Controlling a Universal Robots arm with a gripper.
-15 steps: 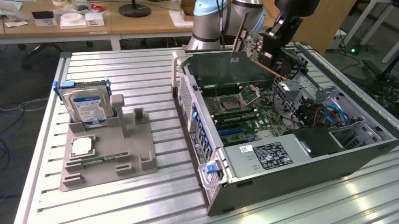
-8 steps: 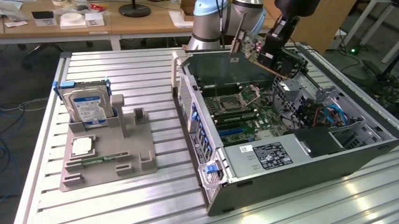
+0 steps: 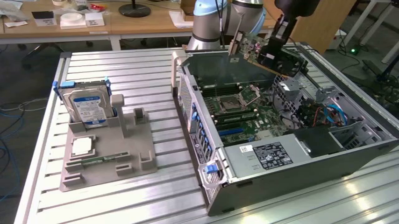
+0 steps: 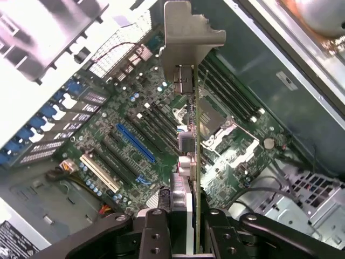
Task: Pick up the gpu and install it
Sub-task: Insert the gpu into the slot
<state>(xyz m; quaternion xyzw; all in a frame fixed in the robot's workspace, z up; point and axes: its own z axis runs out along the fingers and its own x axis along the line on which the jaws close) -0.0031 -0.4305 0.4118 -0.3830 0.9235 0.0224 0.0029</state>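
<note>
My end effector (image 4: 186, 218) is clamped on the gpu (image 4: 186, 143), hanging edge-on over the motherboard (image 4: 124, 108), its long edge seemingly angled off the blue slot (image 4: 136, 143)

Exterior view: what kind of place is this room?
Probably a robotics lab or workshop: a gripper holds the gpu above an open computer case on a slatted metal table, with wooden desks behind.

Slatted silver aluminium table (image 3: 124, 70), a grey moulded plastic holder tray (image 3: 138, 140) lay toward the exterior view's left, an open dark metal computer case (image 3: 293, 179) stood beside it
</note>
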